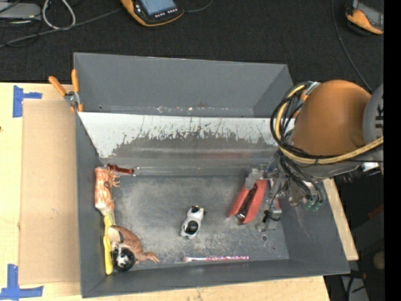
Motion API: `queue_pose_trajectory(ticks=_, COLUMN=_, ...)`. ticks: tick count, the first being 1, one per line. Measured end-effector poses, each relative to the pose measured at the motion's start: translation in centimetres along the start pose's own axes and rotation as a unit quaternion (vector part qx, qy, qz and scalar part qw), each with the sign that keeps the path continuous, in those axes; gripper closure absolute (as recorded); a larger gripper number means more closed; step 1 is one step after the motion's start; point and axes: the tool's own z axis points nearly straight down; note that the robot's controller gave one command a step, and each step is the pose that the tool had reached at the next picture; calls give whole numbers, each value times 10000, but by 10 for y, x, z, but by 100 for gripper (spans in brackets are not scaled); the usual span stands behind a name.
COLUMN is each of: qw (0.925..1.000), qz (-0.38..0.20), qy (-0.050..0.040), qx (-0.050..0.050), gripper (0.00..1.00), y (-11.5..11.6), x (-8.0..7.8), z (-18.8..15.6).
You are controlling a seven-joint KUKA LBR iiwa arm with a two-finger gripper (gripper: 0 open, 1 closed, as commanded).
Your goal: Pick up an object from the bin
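My gripper (270,200) is low over the bin floor at the right side, under the arm's orange cover. Right against its left side lies a red and black elongated tool (247,203), slanted from lower left to upper right. Whether the tool is inside the gripper cannot be made out. A small black and white toy (193,221) sits on the floor to the left of the tool. A thin pink and white stick (216,258) lies flat along the front wall.
Along the left wall lie an orange spotted giraffe toy (103,189), a yellow stick (108,246), a brown dinosaur figure (133,243) and a dark ball (123,261). The bin's right wall is close behind the gripper.
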Motion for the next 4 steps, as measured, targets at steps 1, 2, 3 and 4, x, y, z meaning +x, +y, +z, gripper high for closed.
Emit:
queue_pose_trajectory(ticks=1, qw=10000, qz=-6, qy=-39, qx=3, gripper=0, y=0, x=-2, z=-4)
queue_pose_trajectory(ticks=2, qw=9994, qz=341, qy=-43, qx=-5, gripper=0, y=33, x=31, z=95)
queue_pose_trajectory(ticks=3, qw=9992, qz=-386, qy=-67, qx=12, gripper=0, y=46, x=37, z=83)
queue_pose_trajectory(ticks=4, qw=9940, qz=1090, qy=-1, qx=-1, gripper=0, y=51, x=44, z=101)
